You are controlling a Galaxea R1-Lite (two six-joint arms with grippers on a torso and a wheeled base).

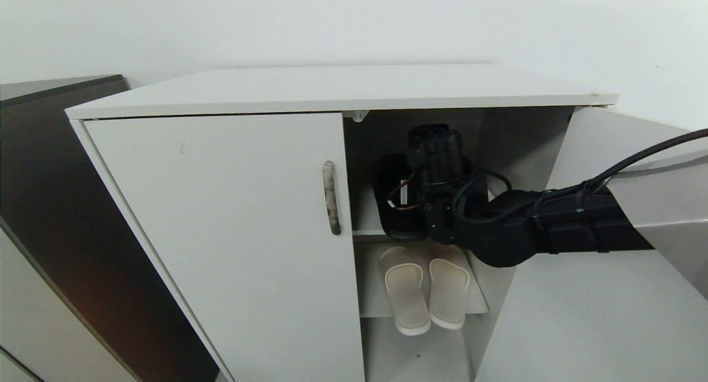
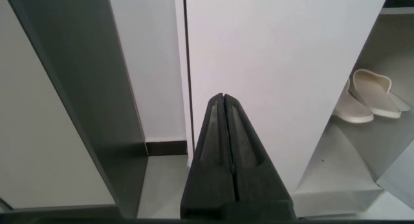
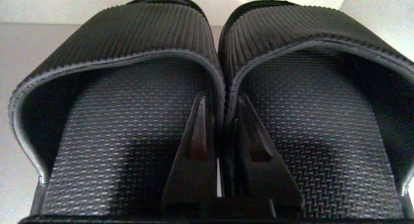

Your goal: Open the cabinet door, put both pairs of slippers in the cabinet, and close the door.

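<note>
The black slippers [image 3: 129, 127] are being pinched by their inner edges in the right gripper [image 3: 223, 104], toes pointing straight ahead of it.

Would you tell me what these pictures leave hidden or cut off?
- Head view: the right arm covers most of the black slippers in the upper compartment.
- Head view: the closed left door hides that half's interior.
- Head view: the lower edge cuts off the base of the cabinet.

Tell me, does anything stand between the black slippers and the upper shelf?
Nothing visible does. The right door is open, and the right hand holds the black slippers inside, over the upper shelf. The white slippers lie one shelf below.
</note>
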